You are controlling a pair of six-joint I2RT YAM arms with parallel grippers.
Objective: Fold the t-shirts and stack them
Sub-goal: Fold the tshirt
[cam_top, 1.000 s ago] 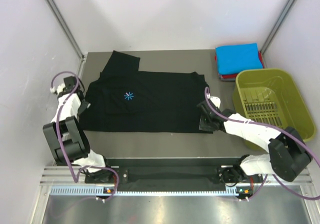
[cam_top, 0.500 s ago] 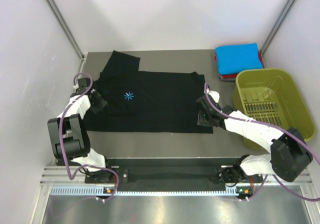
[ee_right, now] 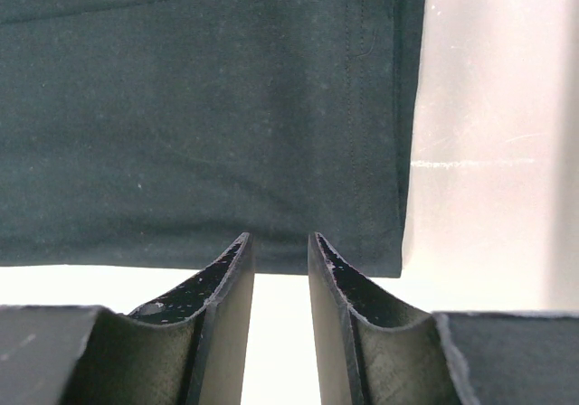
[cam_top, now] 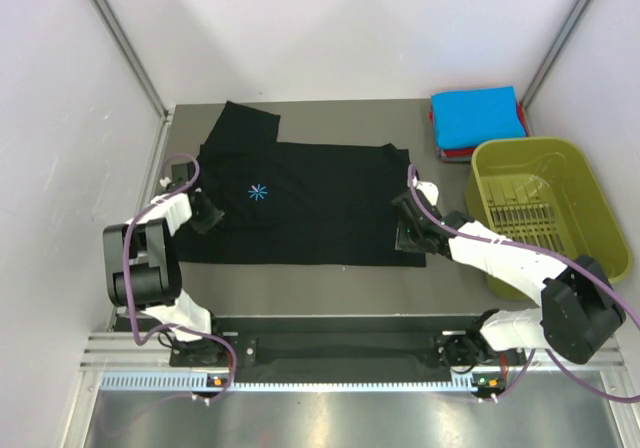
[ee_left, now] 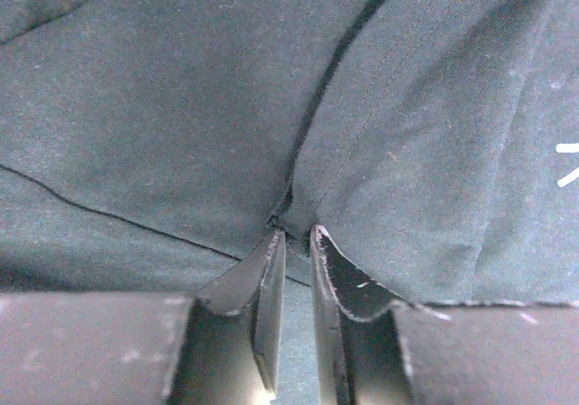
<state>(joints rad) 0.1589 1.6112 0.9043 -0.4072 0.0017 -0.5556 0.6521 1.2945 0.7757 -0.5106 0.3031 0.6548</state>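
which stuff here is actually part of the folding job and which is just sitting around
Part of the job: black t-shirt, spread flat; blue folded t-shirt on the red folded t-shirt; left claw pinching the black cloth; right claw at its hem.

Just there: green basket.

The black t-shirt (cam_top: 300, 203) is soft matt knit cloth, finely fuzzy with pale lint specks in both wrist views; just ahead of the left gripper (ee_left: 294, 235) it gathers into creases along a stitched seam, a fold of it nipped between the fingertips; ahead of the right gripper (ee_right: 278, 240) its hem shows a double row of stitching; the fingers (ee_right: 226, 283) of both look like hard black plastic, dull, scuffed and dusted white at the edges; the table (cam_top: 300, 286) beside the right gripper is a smooth grey surface with a faint sheen; the basket (cam_top: 575, 183) is smooth, slightly glossy olive plastic; the blue folded shirt (cam_top: 478, 116) is matt cloth.
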